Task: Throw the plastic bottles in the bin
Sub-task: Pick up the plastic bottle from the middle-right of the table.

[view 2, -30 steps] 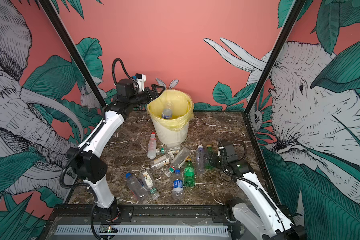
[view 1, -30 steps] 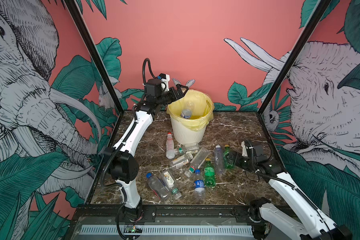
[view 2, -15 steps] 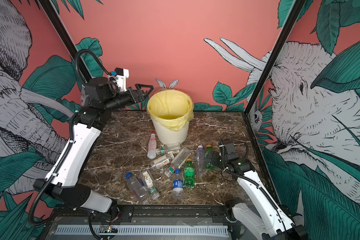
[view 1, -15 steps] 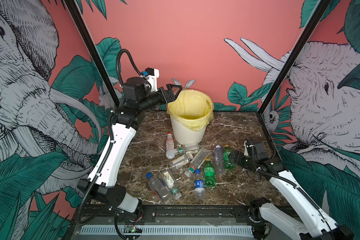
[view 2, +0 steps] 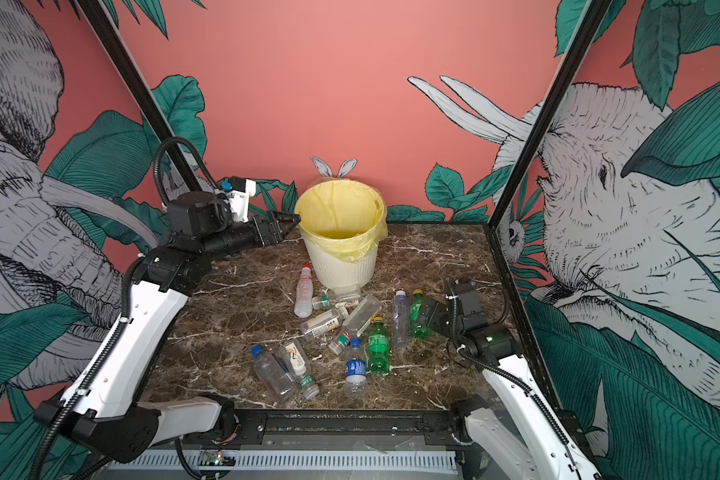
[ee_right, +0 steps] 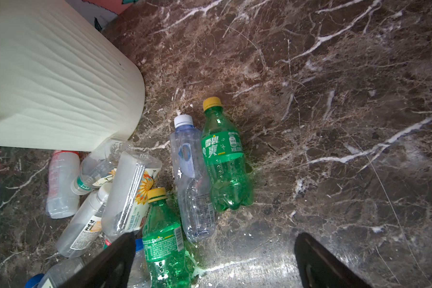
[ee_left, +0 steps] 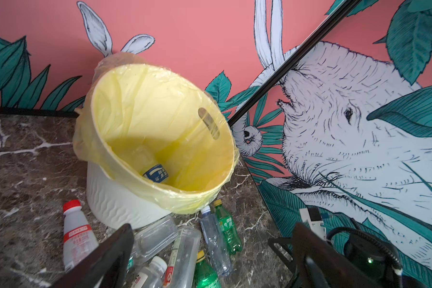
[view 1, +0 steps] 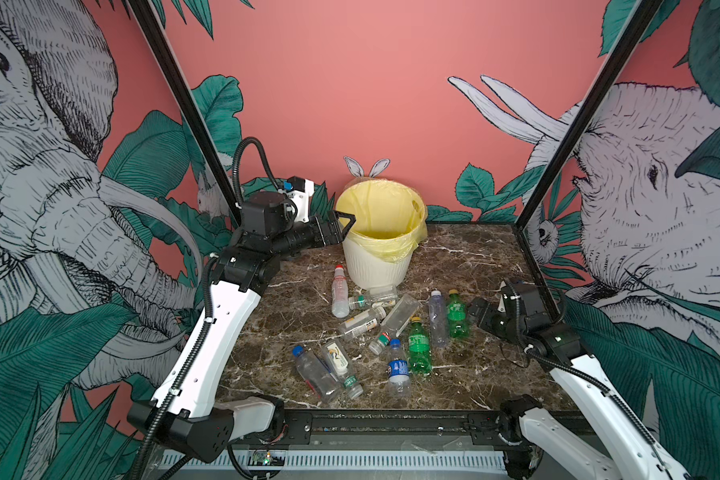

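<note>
Our left end effector (view 1: pixel 344 217) hangs with its fingers spread wide and nothing between them, raised above the counter (view 1: pixel 466 266). The bin (view 1: pixel 375 266) stands directly ahead of its fingertips, just beside them, with the yellow-bagged mouth open in front of and below them. In the left wrist view one bottle with a blue label (ee_left: pixel 156 173) lies at the bottom of the bag. Our right end effector (ee_right: pixel 215 237) is also spread and empty, low over the counter. Just ahead of its fingertips a green Sprite bottle (ee_right: pixel 225 162) with a yellow cap lies on its side, touching a clear white-capped bottle (ee_right: pixel 190 174) alongside it. A second green Sprite bottle (ee_right: pixel 164 239) lies close by one fingertip. Farther out from this end effector, the other plastic bottles (view 1: pixel 362 324) lie scattered on the counter toward the foot of the bin. The red-capped bottle (view 1: pixel 339 291) lies among the farthest of them, and two blue-capped bottles (view 1: pixel 398 370) lie off to the side, well apart from the bin.
</note>
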Controlling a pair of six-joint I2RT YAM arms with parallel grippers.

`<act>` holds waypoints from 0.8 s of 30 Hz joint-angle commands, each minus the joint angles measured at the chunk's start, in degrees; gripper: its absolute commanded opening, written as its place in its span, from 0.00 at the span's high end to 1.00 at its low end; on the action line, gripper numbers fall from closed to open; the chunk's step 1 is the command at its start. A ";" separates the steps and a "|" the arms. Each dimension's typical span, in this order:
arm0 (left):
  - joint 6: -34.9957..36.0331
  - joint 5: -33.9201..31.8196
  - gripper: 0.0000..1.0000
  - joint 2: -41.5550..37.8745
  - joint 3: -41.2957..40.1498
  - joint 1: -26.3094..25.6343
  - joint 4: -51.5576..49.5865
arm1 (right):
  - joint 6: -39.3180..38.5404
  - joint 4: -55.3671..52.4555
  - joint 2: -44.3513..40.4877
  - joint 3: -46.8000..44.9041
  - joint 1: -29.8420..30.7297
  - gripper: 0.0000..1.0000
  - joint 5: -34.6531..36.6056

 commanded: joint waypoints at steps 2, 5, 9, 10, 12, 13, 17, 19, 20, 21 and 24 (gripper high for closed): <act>4.52 -3.96 0.00 -4.19 -3.27 2.65 -5.90 | -4.78 -2.58 2.58 2.56 -0.35 0.01 -0.76; 3.24 -3.37 0.01 -6.51 -7.70 4.38 -4.41 | -6.04 -2.68 3.47 2.54 -0.34 0.01 -0.84; 3.17 -3.39 0.00 -8.84 -12.13 4.64 -4.58 | -9.15 -1.31 3.71 2.22 -0.37 0.01 -0.10; 3.06 -3.80 0.00 -9.36 -13.17 4.68 -4.93 | -9.79 -1.32 4.02 2.35 -0.37 0.01 0.47; 2.93 -4.04 0.00 -10.36 -15.40 4.64 -4.82 | -10.77 -1.57 4.88 2.69 -0.33 0.01 0.82; 2.81 -4.47 0.00 -10.84 -16.63 4.62 -4.71 | -10.97 -1.70 5.54 2.96 -0.38 0.01 0.82; 2.72 -7.26 0.01 -13.04 -21.48 4.61 -4.31 | -10.90 -1.77 7.70 2.93 -0.38 0.01 -0.14; 3.15 -8.09 0.00 -13.55 -22.64 4.66 -4.49 | -10.50 -1.46 8.62 2.92 -0.46 0.01 -0.54; 3.69 -8.37 0.00 -13.80 -22.93 4.70 -4.85 | -10.37 -1.30 8.95 2.88 -0.46 0.01 -0.84; 4.42 -8.80 0.00 -13.89 -23.03 4.70 -5.27 | -10.31 -0.97 9.22 2.82 -0.46 0.01 -1.29; 7.03 -11.13 0.00 -13.67 -23.12 4.85 -7.16 | -10.58 0.74 10.33 1.85 -0.46 0.01 -1.74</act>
